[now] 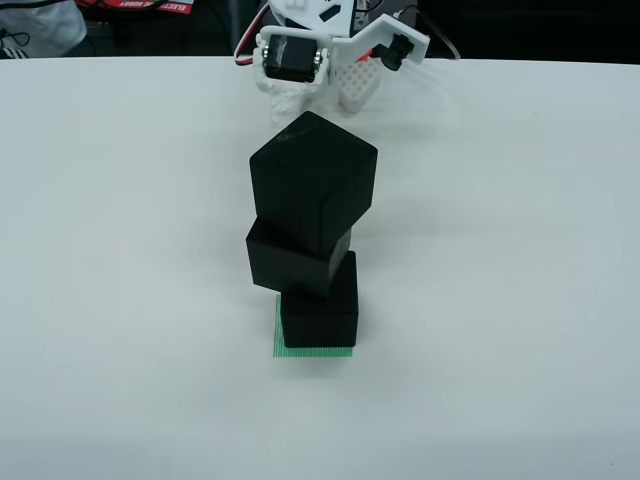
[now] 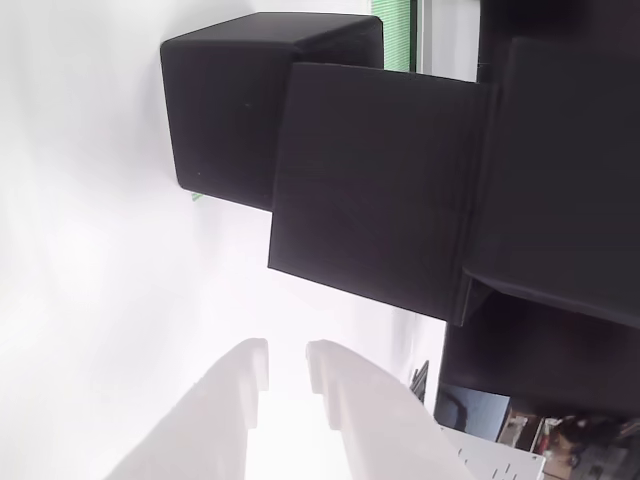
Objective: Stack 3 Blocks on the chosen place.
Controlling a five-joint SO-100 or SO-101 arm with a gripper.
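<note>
Three black blocks stand stacked on the green chosen place point(image 1: 312, 351) in the view from the front. The bottom block point(image 1: 320, 312) sits on the patch. The middle block point(image 1: 298, 262) is shifted left and twisted, and the top block point(image 1: 313, 180) is twisted too. The stack stands free, with nothing touching it. In the view that rides on the gripper the stack lies sideways: bottom block point(image 2: 235, 100), middle block point(image 2: 375, 185), top block point(image 2: 560, 170), with a green strip point(image 2: 396, 35) behind. My gripper point(image 2: 287, 352) is drawn back from the stack, its white fingers point(image 2: 235, 400) slightly apart and holding nothing.
The arm point(image 1: 330, 55) is folded at the far edge of the white table point(image 1: 120, 250), behind the stack. Dark clutter lies beyond that edge, with a white cloth point(image 1: 35, 25) at the far left.
</note>
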